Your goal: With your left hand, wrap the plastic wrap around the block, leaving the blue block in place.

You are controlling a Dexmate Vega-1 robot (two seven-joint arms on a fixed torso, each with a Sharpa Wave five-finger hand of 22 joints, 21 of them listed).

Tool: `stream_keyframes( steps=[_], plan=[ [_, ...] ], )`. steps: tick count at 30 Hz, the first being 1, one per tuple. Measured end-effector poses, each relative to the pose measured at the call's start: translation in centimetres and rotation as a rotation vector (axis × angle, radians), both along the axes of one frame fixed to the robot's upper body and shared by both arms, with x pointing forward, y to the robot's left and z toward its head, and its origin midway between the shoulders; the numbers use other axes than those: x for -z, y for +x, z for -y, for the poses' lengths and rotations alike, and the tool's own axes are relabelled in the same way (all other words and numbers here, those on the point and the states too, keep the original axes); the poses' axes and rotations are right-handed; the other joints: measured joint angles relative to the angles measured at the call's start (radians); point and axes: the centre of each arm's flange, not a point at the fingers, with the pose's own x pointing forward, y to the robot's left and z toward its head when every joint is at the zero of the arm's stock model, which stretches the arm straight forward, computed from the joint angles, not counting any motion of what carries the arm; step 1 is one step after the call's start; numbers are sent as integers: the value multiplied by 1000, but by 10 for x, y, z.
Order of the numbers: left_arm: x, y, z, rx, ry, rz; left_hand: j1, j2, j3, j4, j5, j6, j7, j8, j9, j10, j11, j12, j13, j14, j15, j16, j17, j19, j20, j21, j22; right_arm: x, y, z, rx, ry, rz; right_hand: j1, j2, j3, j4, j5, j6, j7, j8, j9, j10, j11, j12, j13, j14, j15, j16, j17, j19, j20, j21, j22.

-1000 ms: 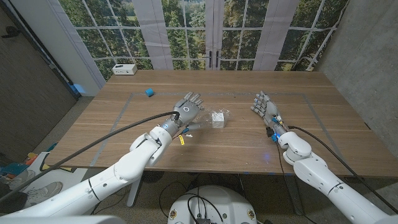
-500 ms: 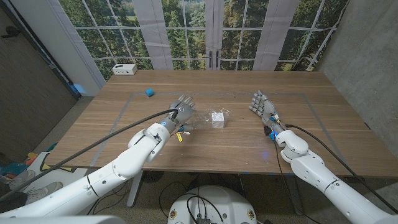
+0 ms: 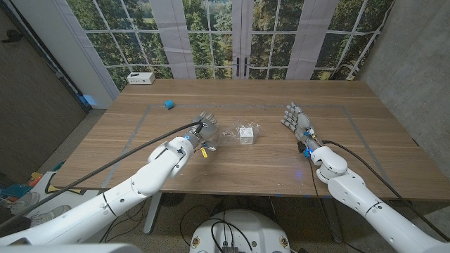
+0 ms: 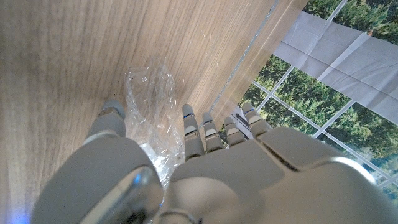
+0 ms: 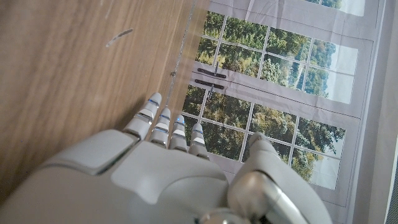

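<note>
A small white block (image 3: 245, 133) sits mid-table on a crumpled sheet of clear plastic wrap (image 3: 232, 134). My left hand (image 3: 202, 127) hovers just left of the wrap with its fingers stretched out and apart. In the left wrist view the wrap (image 4: 148, 99) lies on the wood between the thumb and the other fingers (image 4: 193, 127), reaching back under the palm; no grip on it shows. The blue block (image 3: 169, 104) stands alone at the far left, well away from the hand. My right hand (image 3: 297, 121) stands on the right side with straight fingers and holds nothing.
A white box (image 3: 141, 78) sits at the table's far left corner. Faint tape lines (image 3: 140, 126) mark a rectangle on the wood. Windows stand behind the far edge. Bare wood lies between the wrap and my right hand.
My left hand has drawn back to the left and slightly toward me, away from the white block. The wrap, both blocks and my right hand stay where they were.
</note>
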Motion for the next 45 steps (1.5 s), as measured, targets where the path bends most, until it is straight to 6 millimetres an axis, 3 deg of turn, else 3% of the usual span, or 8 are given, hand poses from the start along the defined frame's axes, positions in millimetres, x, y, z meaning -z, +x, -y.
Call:
stream_keyframes(
  steps=[6,11,14,19,23,29,45],
  plan=[
    [2,4,0,-3,1,-14,4,20,0,0,0,74,-11,19,3,27,-13,4,0,15,-15,4,0,5,-3,0,0,0,0,0,0,-1,-1,0,0,0,0,0,0,0,0,0,0,0,0,0,0,0,0,0,0,0,0,0],
    [4,11,1,7,-4,-25,57,81,30,-18,0,188,-30,48,5,73,-29,18,0,37,-27,8,-2,27,-5,5,0,0,1,0,5,-2,-4,0,0,0,0,0,0,0,0,0,0,0,0,0,0,0,0,0,0,0,0,0],
    [5,12,2,22,-9,-20,127,118,60,-39,0,294,-50,76,5,117,-45,25,-2,76,-44,12,-3,52,-7,15,0,0,0,1,7,-3,-4,0,0,0,0,0,0,0,0,0,0,0,0,0,0,0,0,0,0,0,0,0],
    [5,12,5,62,-20,14,257,131,95,-54,1,446,-48,125,10,192,-75,35,-8,145,-78,20,-8,102,-18,29,0,0,0,1,10,-1,-4,0,0,0,0,0,0,0,0,0,0,0,0,0,0,0,0,0,0,0,0,0],
    [5,11,5,91,-37,52,400,139,116,-54,12,577,-37,206,52,269,-109,35,-8,209,-104,20,-8,150,-24,43,0,0,0,1,12,-1,-5,0,0,0,0,0,0,0,0,0,0,0,0,0,0,0,0,0,0,0,0,0],
    [4,8,5,132,-81,92,453,140,118,-51,16,607,-29,247,83,309,-117,41,-5,248,-110,27,-8,175,-37,54,0,0,0,2,13,-1,-6,0,0,0,0,0,0,0,0,0,0,0,0,0,2,-2,0,0,0,0,0,0],
    [-7,-1,11,262,-227,152,489,149,107,-43,15,605,-27,276,92,339,-119,45,8,272,-110,27,-5,189,-44,61,5,-2,1,2,18,-2,-7,0,0,0,0,0,0,0,0,0,0,0,0,0,5,-5,0,0,0,0,0,0]
  ],
)
